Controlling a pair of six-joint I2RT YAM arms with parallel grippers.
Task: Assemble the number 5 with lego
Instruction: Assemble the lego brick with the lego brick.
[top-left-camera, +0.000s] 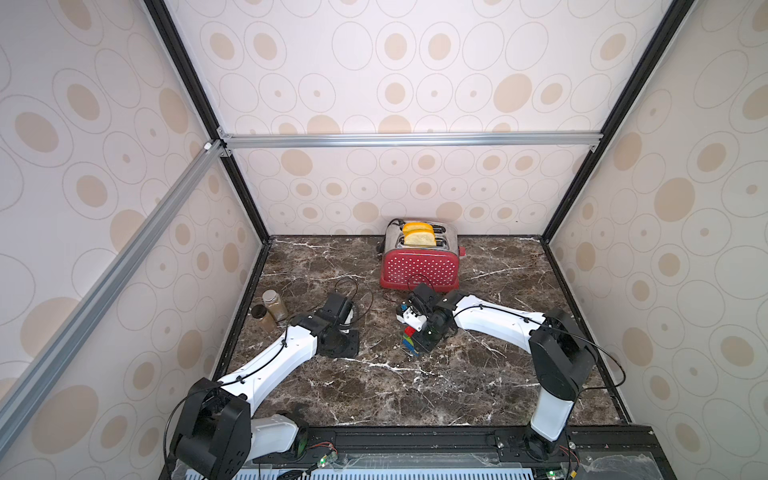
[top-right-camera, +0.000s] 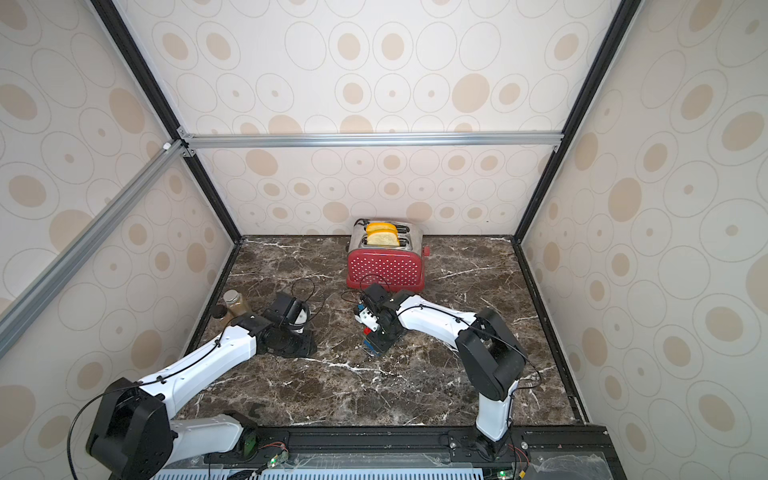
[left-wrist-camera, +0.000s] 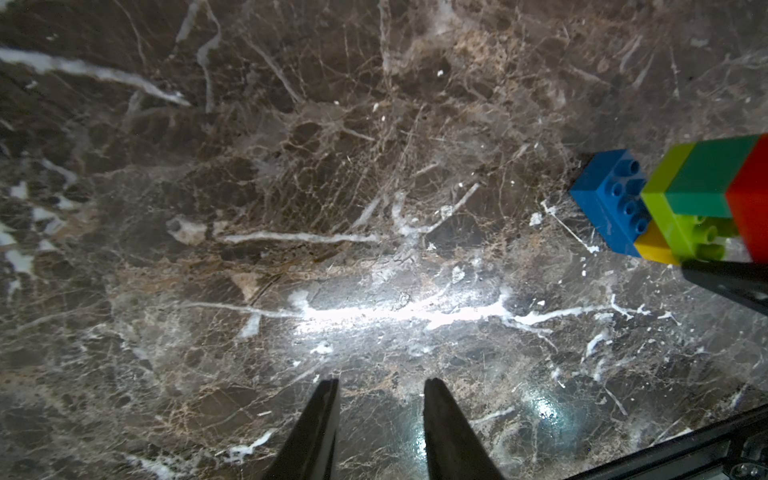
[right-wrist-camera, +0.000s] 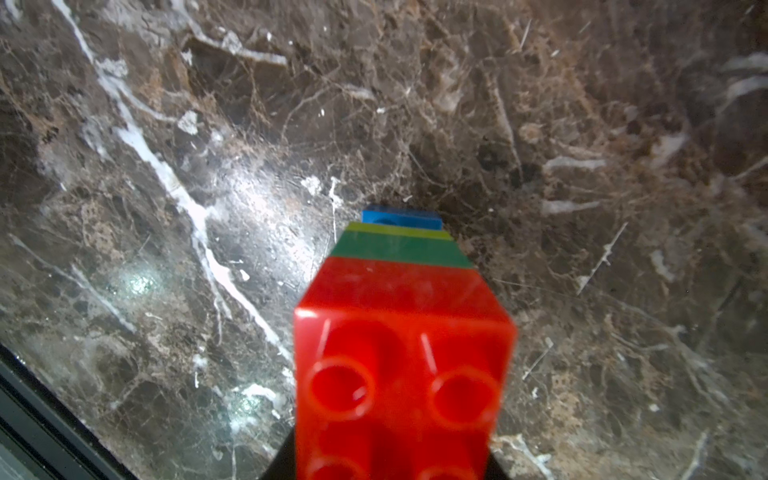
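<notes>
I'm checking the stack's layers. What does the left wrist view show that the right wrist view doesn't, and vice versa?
Only the left wrist view shows the yellow brick and the open, empty left gripper. Only the right wrist view shows the studded top of the red brick. Both show the brick stack: red, dark green, lime and blue layers, and the marble tabletop.

Left arm (top-left-camera: 270, 365) and right arm (top-left-camera: 494, 318): white moulded link shells; black cylindrical joint housings; a thin black cable clipped along each link, looping free at the joints; left gripper (left-wrist-camera: 378, 384): two black, tapered fingers (left-wrist-camera: 444, 432).
</notes>
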